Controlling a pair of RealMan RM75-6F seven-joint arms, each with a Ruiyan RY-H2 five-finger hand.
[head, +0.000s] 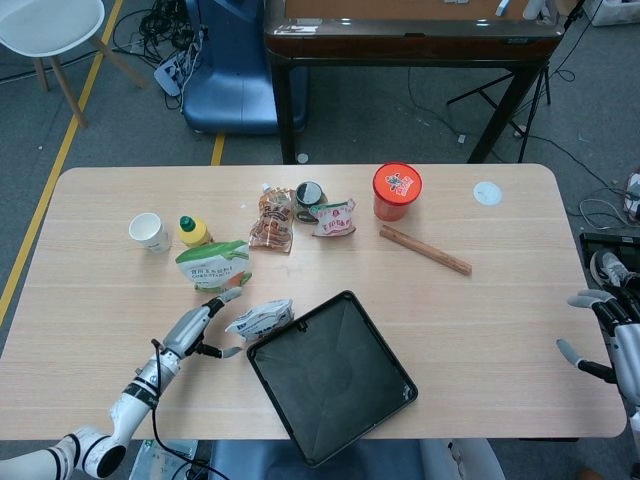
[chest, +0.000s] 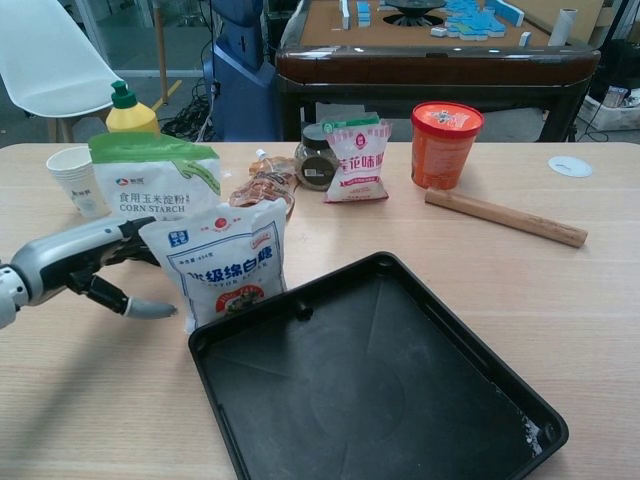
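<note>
From above, the left hand (head: 203, 327) lies with fingers spread just beside the white sugar bag (head: 261, 319), which touches the black tray (head: 332, 377), while the right hand (head: 610, 335) hovers spread at the table's (head: 480, 300) right edge.

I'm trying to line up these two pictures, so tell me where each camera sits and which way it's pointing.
Head view: high above the near edge, looking steeply down on the whole table; shows the left hand on its arm and the right hand at the right edge.
Chest view: low at the near edge, looking slantwise down across the table toward the far dark table; shows only the left hand.
Shared: left hand, open beside the white bag, black tray, red tub, wooden stick.
</note>
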